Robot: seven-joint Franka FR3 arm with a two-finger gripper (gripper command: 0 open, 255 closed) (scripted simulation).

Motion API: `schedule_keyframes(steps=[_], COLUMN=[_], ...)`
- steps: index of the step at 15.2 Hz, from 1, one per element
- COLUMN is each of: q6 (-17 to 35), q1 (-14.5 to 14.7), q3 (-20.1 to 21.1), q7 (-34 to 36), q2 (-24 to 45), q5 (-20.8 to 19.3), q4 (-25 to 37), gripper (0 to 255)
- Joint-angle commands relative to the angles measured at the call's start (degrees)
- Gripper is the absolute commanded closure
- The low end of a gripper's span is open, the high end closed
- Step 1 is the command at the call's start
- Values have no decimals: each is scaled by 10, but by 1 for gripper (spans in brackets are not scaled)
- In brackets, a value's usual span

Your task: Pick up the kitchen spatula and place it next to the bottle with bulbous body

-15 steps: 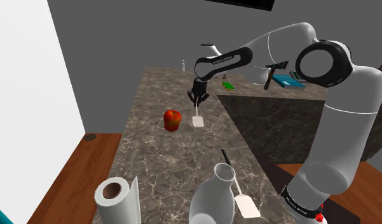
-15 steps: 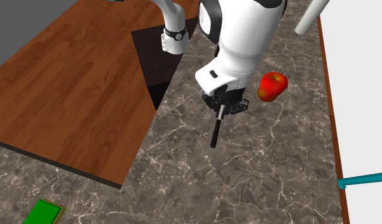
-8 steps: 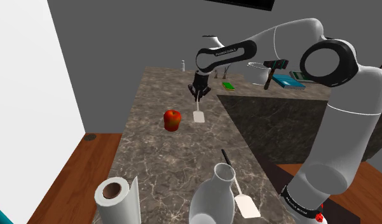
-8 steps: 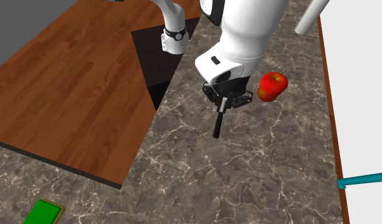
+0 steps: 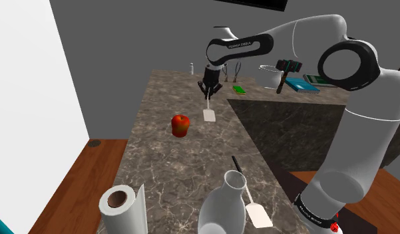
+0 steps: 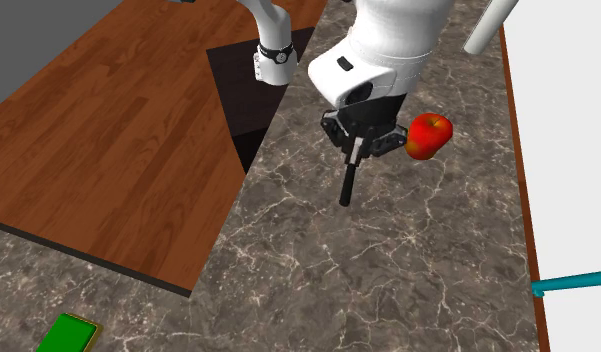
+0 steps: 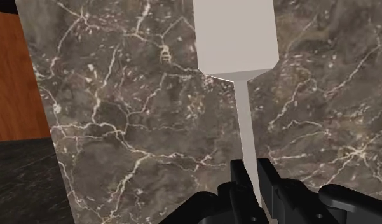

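Observation:
My gripper [image 5: 207, 91] is shut on a kitchen spatula [image 5: 209, 113] and holds it in the air above the dark marble counter [image 5: 162, 159]. Its white blade [image 7: 237, 35] hangs below the fingers [image 7: 240, 181], and its black handle [image 6: 347, 185] sticks out on the other side of the gripper [image 6: 360, 150]. A white bottle with a bulbous body [image 5: 222, 211] stands at the near end of the counter in the shoulder view, far from the gripper. A second spatula [image 5: 249, 197] lies on the counter just beside that bottle.
A red apple [image 5: 180, 124] sits on the counter close to the gripper, toward the shoulder view's left. A paper towel roll [image 5: 118, 203] stands near the bottle. On the far part of the counter are a green object [image 5: 239, 89], a hammer [image 5: 285, 70] and a teal book [image 5: 303, 84].
The gripper has risen with the spatula, lifting the blade farther above the counter and toward the far end. The grip stays closed on it.

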Motion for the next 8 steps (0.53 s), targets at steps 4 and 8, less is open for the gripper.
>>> schedule_keyframes(steps=[4,8], q6=[-38,-68], q1=[0,0], q3=[0,0], q7=[-2,-3], q2=[-5,-7], q5=[1,1], q4=[33,62], gripper=[255,255])
